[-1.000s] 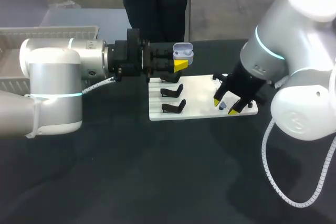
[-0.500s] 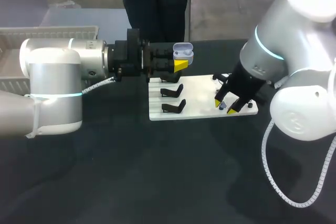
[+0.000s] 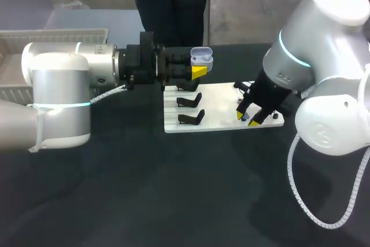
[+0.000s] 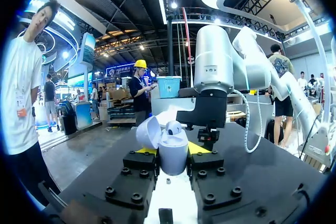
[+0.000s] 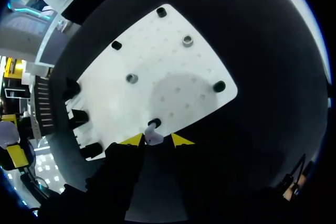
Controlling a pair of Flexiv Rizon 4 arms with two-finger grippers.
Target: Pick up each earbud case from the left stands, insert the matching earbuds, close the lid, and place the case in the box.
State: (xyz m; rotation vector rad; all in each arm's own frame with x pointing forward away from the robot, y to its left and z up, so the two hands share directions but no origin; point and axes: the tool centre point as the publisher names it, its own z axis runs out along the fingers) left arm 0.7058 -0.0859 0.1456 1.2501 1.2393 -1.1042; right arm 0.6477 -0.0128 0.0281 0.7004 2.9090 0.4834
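My left gripper (image 3: 198,72) is shut on an open lavender earbud case (image 3: 201,58), held above the back edge of the white board (image 3: 219,105). In the left wrist view the case (image 4: 173,150) sits between that gripper's (image 4: 170,149) fingers, lid tipped back and one earbud (image 4: 174,127) showing inside. My right gripper (image 3: 247,118) is low over the board's front right corner. In the right wrist view a pale earbud (image 5: 154,139) lies between that gripper's (image 5: 156,140) yellow tips. One tip is at the earbud; a thin gap shows at the other.
Three empty black stands (image 3: 189,101) (image 3: 192,118) sit on the board's left side. Small pegs (image 5: 132,78) (image 5: 219,86) stud its right half. A grey box (image 3: 58,36) stands at the back left. Dark table surrounds the board.
The right gripper's fingers have drawn closer together around the earbud on the board. My left arm and the case it holds have not moved.
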